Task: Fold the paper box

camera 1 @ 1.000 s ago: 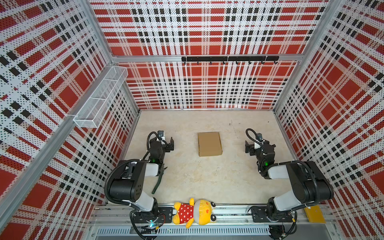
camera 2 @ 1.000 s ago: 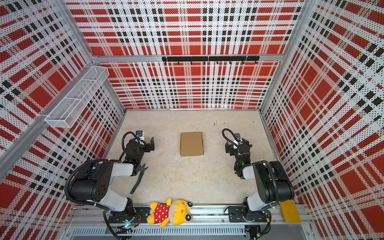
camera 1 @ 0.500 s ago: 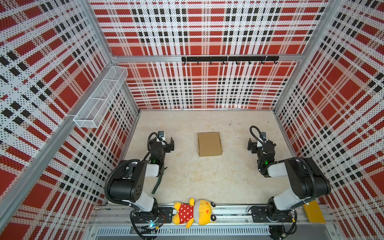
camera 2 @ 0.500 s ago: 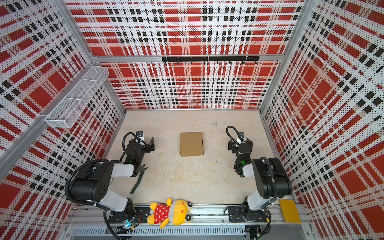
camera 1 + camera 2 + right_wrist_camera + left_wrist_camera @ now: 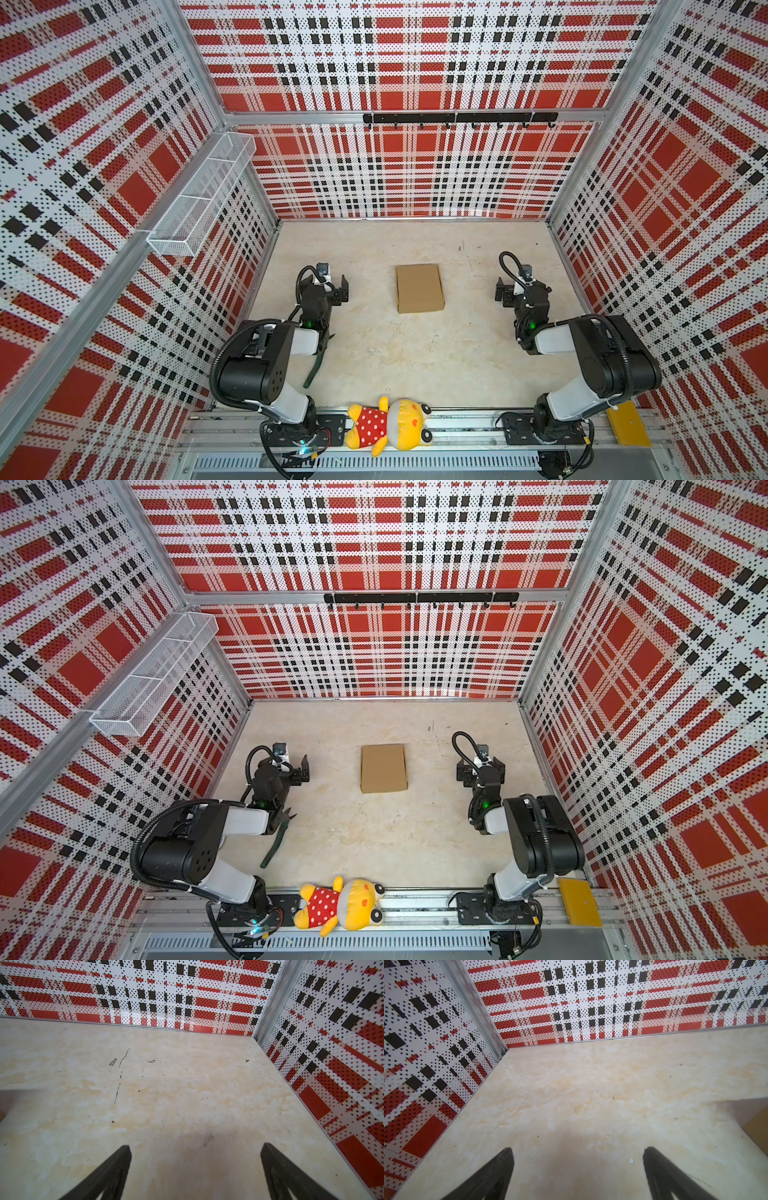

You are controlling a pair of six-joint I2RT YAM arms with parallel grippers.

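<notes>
Inspection of the work cell, as observed.

1. The paper box (image 5: 419, 289) (image 5: 383, 768) lay near the middle of the desk (image 5: 415, 361), flat on its base. It showed as a shallow brown cardboard mailer, lid down and sides squared in both top views. Nothing touched it.

2. The left tool (image 5: 325, 284) (image 5: 286, 764) stood near the left edge of the desk, well apart from the box. In the left wrist view its fingers were spread wide (image 5: 577, 1153) over bare desk surface, with nothing between them. A brown corner of the box (image 5: 758, 1124) showed at the margin of that view.

3. The right tool (image 5: 521, 286) (image 5: 481, 766) stood near the right edge of the desk, likewise well apart from the box. In the right wrist view its fingers were spread wide (image 5: 195, 1149) and gripped nothing. The desk there carried dark scuffs and specks.

4. The box lay between the two tools, roughly level with both.

5. A slender dark green item (image 5: 314, 365) lay on the desk beside the left arm; its nature could not be determined.

6. A yellow plush toy (image 5: 388, 428) in a red spotted shirt lay on the rail along the near edge, between the two arm bases. A yellow flat plate (image 5: 627, 424) lay at the near right corner.

7. A white wire basket (image 5: 199, 199) hung on the left wall. A black hook rail (image 5: 457, 118) ran along the far wall.
</notes>
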